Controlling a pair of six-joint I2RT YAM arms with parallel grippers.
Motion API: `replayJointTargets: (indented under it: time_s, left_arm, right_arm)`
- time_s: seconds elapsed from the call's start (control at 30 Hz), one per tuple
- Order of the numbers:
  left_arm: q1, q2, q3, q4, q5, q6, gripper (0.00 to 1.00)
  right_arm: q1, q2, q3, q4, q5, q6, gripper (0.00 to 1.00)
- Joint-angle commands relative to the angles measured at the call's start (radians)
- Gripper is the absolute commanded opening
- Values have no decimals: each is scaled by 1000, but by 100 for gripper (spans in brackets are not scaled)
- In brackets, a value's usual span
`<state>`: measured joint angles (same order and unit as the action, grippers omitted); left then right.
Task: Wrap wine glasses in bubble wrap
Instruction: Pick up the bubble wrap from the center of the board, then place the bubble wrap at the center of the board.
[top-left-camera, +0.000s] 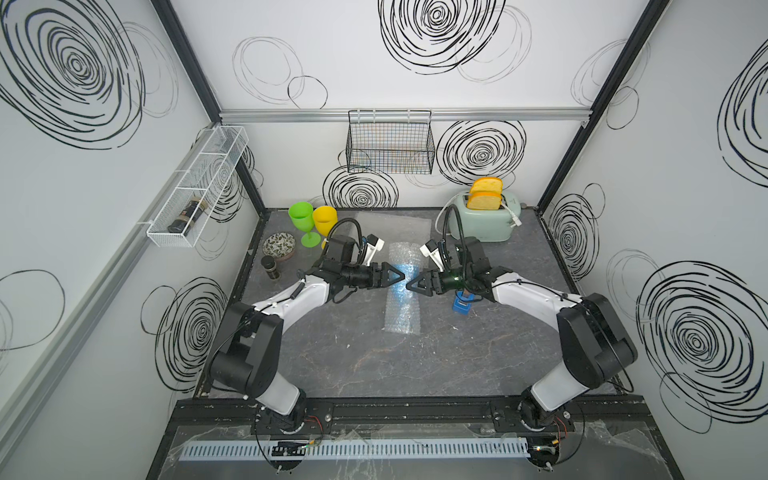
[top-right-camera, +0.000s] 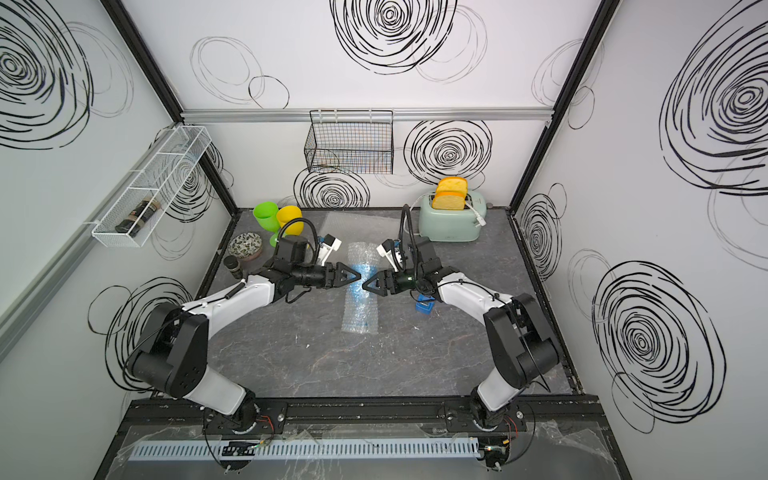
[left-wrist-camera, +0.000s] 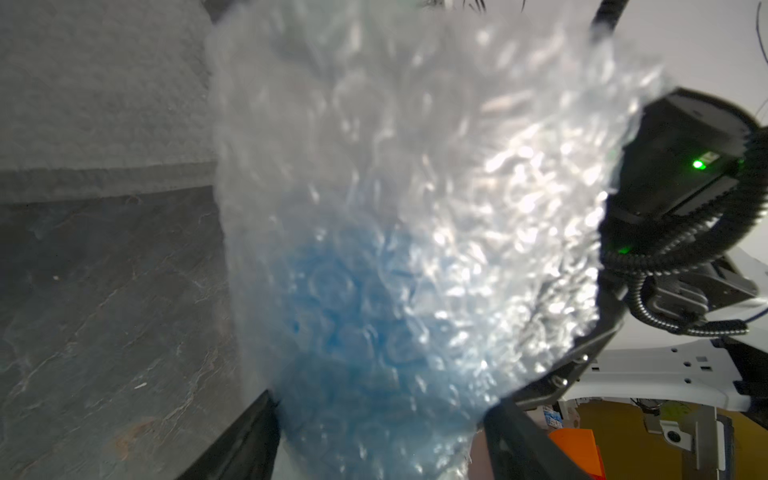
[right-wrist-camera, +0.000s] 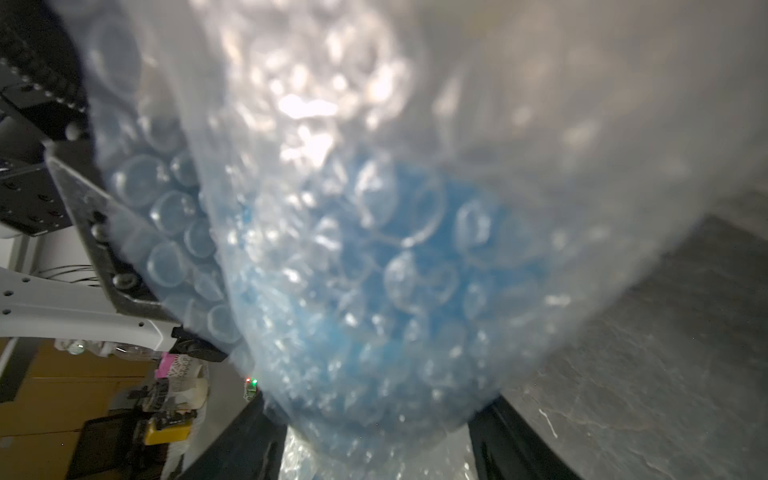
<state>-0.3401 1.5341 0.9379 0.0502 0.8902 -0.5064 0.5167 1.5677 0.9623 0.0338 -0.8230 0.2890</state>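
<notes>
The left hand (top-left-camera: 400, 277) and the right hand (top-left-camera: 410, 285) meet almost tip to tip over the middle of the counter (top-left-camera: 374, 365), coming from opposite sides. Both are closed on the same roll of bubble wrap (top-left-camera: 402, 316). In each wrist view the fingers (left-wrist-camera: 249, 436) stand wide apart and the roll fills the whole gap between them, with the film lying against both fingers (right-wrist-camera: 511, 440). Inside the roll, just where the hands take it, the blue wine glass (left-wrist-camera: 332, 316) shines through the bubbles, too blurred to tell which way it points. In both top views the roll is long and narrow and runs from the back toward the front of the counter; I cannot tell if its middle is lifted. Behind it a flat sheet (top-left-camera: 395, 226) lies on the counter. The green wine glass (top-left-camera: 301, 217) and the yellow wine glass (top-left-camera: 325, 219) stand upright, close together, in the back left corner, beside a patterned bowl (top-left-camera: 279, 246). A blue tape dispenser (top-left-camera: 462, 307) sits under the right arm.
</notes>
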Motion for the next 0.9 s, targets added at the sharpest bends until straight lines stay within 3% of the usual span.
replayJointTargets:
  time_s: [0.0,0.3,0.47,0.6,0.87]
  left_arm:
    - [-49,-42,0,29,87,73,79]
    - [-98,-187,-37,-131,5,460,83]
    - [-117,-360,-271,100,-9,559,86]
    - [-117,-420,-366,100,-8,733,86]
    - [-37,-450,-488,228,0,677,86]
  right_arm:
    - [74,-48,33,80,14,-172,71]
    - [161,-109,-69,187,207,-370,70]
    - [214,-178,-196,365,263,-460,71]
    - [238,-228,-263,457,336,-508,71]
    - [322,-247,-274,460,436,-575,71]
